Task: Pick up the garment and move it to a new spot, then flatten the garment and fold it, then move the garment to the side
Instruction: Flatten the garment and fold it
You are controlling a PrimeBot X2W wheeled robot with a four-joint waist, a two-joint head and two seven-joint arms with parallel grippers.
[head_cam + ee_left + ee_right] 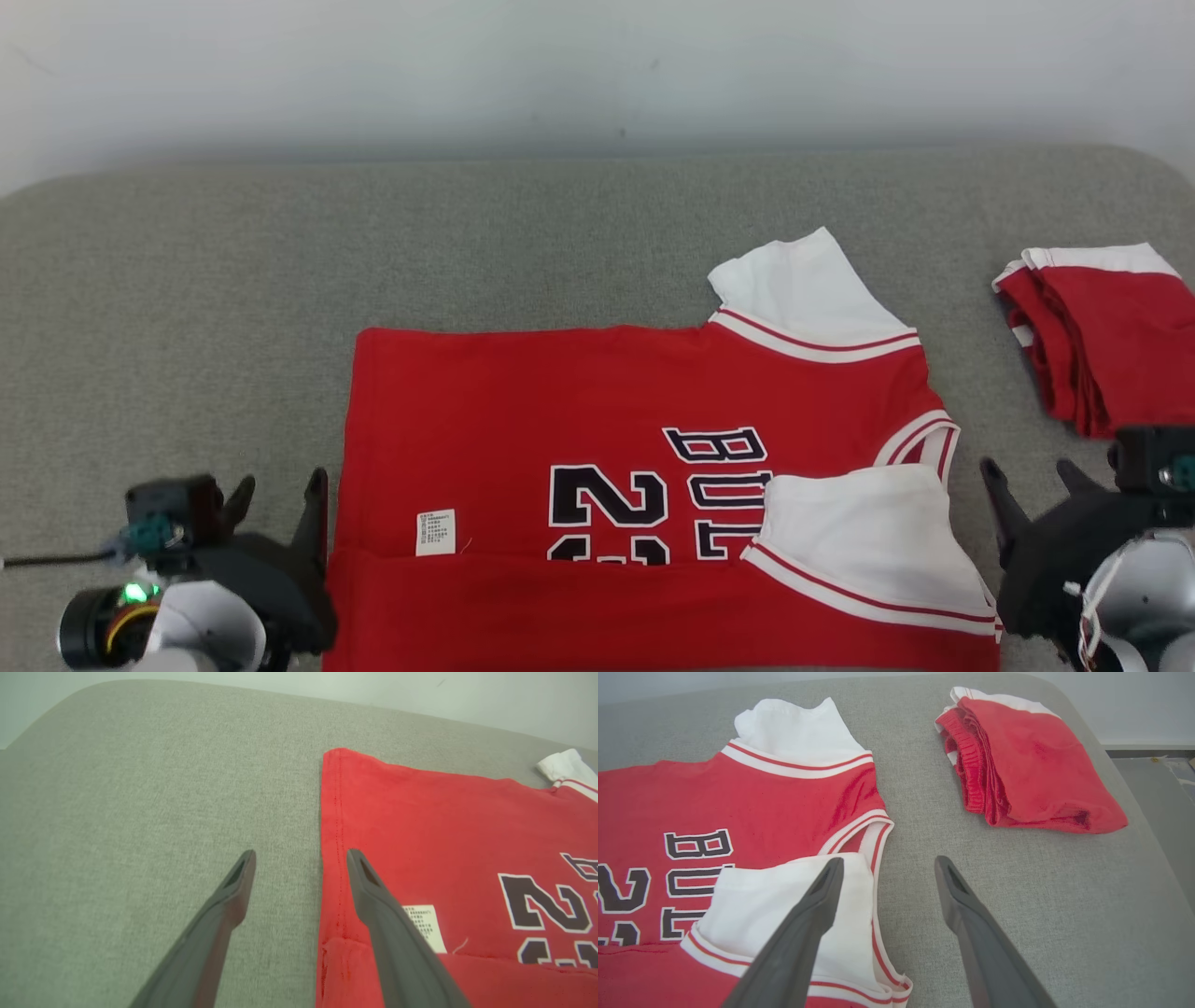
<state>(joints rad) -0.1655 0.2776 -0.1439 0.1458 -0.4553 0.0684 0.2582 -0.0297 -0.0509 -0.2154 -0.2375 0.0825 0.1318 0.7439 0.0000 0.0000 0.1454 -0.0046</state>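
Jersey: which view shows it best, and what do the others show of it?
The head view: the jersey lies nearly whole there, near edge folded over the number, both white sleeves in sight. The left wrist view shows its hem side and label; the right wrist view its sleeves, collar and lettering.

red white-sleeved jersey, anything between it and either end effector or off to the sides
Nothing visible stands between the red jersey with white sleeves and the open left end effector or right end effector. To its right a folded red and white garment lies on the grey surface; its left looks bare.
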